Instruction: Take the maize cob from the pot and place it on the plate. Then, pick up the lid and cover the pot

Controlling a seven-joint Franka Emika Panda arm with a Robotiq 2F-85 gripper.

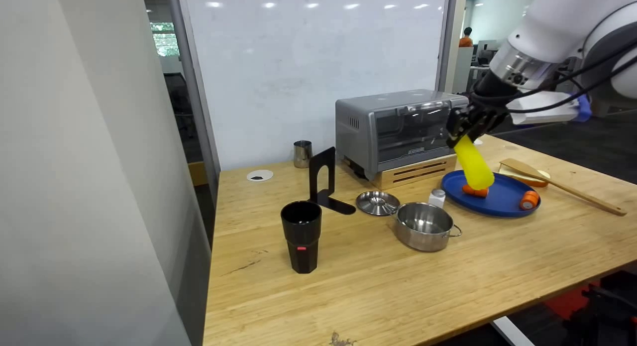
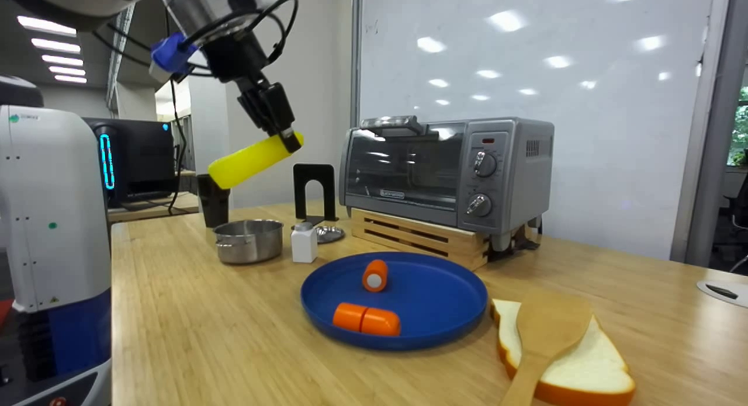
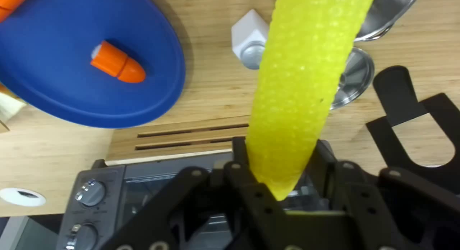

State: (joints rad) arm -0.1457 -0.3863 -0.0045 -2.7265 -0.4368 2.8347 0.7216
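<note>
The yellow maize cob (image 1: 474, 166) is held tilted in the air by one end, as both exterior views (image 2: 248, 162) show. My gripper (image 3: 278, 149) is shut on it, and the cob (image 3: 305, 81) points away from the jaws. The blue plate (image 1: 490, 207) lies on the table with orange carrot pieces on it; it also shows in the wrist view (image 3: 54, 63). The steel pot (image 1: 423, 239) stands uncovered, its visible inside empty. The cob partly hides the pot (image 3: 390, 12) in the wrist view. The silver lid (image 1: 378, 204) lies on the table beside the pot, partly hidden in the wrist view (image 3: 355, 75).
A white shaker (image 2: 304, 243) stands between pot and plate. The toaster oven (image 1: 398, 132) sits on a wooden crate (image 2: 415, 239) behind them. A black bookend (image 1: 323, 186), a black cup (image 1: 302, 236) and a steel cup (image 1: 302, 154) stand nearby. A wooden spatula (image 2: 552, 324) rests on bread (image 2: 596, 365).
</note>
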